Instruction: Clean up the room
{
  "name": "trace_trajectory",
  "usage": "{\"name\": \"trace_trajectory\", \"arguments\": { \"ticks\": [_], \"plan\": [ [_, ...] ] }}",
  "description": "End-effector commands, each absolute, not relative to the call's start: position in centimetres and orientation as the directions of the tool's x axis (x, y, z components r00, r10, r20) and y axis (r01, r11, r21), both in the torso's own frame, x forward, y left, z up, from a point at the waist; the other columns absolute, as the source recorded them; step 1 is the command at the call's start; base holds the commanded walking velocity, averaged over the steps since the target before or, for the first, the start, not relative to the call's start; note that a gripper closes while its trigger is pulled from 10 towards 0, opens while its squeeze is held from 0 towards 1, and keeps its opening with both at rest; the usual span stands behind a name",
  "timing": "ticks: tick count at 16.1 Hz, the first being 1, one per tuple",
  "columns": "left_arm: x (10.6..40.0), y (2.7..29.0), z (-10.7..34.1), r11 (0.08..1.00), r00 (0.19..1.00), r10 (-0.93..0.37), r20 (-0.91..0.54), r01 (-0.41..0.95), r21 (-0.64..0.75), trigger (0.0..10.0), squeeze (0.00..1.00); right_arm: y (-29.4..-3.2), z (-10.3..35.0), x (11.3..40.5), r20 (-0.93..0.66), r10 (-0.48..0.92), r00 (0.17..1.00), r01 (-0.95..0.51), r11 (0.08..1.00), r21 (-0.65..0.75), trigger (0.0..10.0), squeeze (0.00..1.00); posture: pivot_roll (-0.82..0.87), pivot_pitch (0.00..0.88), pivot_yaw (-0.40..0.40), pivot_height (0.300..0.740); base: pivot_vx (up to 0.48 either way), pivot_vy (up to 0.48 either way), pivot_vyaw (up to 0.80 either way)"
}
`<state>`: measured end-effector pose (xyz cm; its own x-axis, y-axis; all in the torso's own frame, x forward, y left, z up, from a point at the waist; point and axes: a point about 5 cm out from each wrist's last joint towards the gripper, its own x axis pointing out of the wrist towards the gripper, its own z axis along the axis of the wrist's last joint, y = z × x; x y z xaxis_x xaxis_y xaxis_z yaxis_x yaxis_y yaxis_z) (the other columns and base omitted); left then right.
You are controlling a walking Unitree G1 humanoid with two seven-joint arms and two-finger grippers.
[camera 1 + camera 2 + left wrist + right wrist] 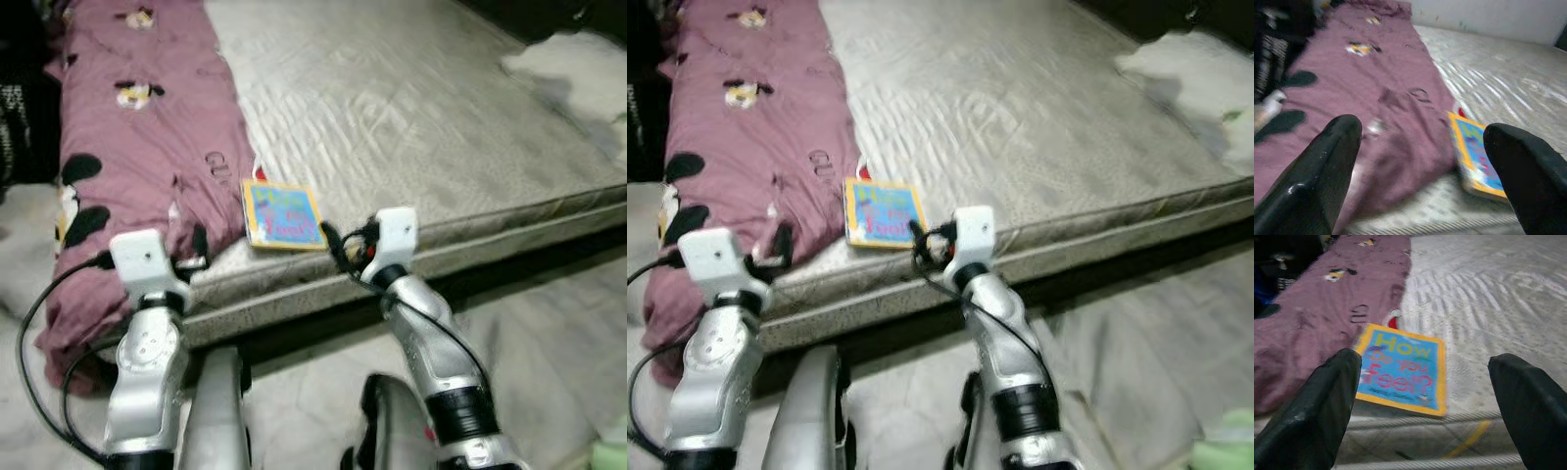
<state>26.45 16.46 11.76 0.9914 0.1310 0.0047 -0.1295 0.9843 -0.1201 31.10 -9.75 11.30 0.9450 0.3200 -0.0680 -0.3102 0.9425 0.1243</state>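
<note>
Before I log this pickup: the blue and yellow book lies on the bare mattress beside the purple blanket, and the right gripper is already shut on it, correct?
Not quite. The book does lie on the mattress beside the purple blanket, but the right gripper is open and short of it; the right wrist view shows its fingers spread wide with the book untouched between them.
</note>
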Motion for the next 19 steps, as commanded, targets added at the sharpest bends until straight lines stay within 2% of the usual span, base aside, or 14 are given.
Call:
{"name": "trace_trajectory", "arguments": {
  "ticks": [1, 8, 13, 16, 19],
  "plan": [
    [26.58, 16.20, 11.85, 0.988, 0.994, 0.110, 0.000, -0.109, -0.113, 10.0, 0.00, -10.24, 11.09, 31.11, -0.080, 0.297, 0.952, -0.285, 0.949, 0.133, 10.0, 0.00, 0.10, 0.099, -0.080, 0.563, 0.000, 0.000, 0.00],
    [26.70, 16.00, 11.91, 0.988, 0.996, 0.085, -0.001, -0.084, -0.130, 10.0, 0.00, -10.34, 11.24, 31.35, -0.074, 0.286, 0.955, -0.274, 0.952, 0.135, 10.0, 0.00, 0.10, 0.100, -0.082, 0.563, 0.266, 0.000, 0.00],
    [26.80, 16.07, 11.92, 0.989, 0.996, 0.085, -0.001, -0.085, -0.121, 10.0, 0.00, -10.45, 11.24, 31.38, -0.072, 0.279, 0.958, -0.268, 0.954, 0.133, 10.0, 0.00, 0.10, 0.095, -0.079, 0.563, 0.480, 0.000, 0.00],
    [26.91, 15.97, 11.56, 0.991, 0.995, 0.094, -0.029, -0.097, -0.091, 10.0, 0.00, -10.46, 11.15, 31.35, -0.074, 0.278, 0.958, -0.267, 0.954, 0.133, 10.0, 0.00, 0.10, 0.091, -0.078, 0.563, 0.000, 0.000, 0.00],
    [26.98, 16.19, 11.33, 0.987, 0.994, 0.098, -0.039, -0.102, -0.123, 10.0, 0.00, -10.63, 11.04, 31.37, -0.079, 0.271, 0.959, -0.261, 0.957, 0.127, 10.0, 0.00, 0.10, 0.083, -0.076, 0.554, 0.000, 0.000, 0.00]
  ]
}}
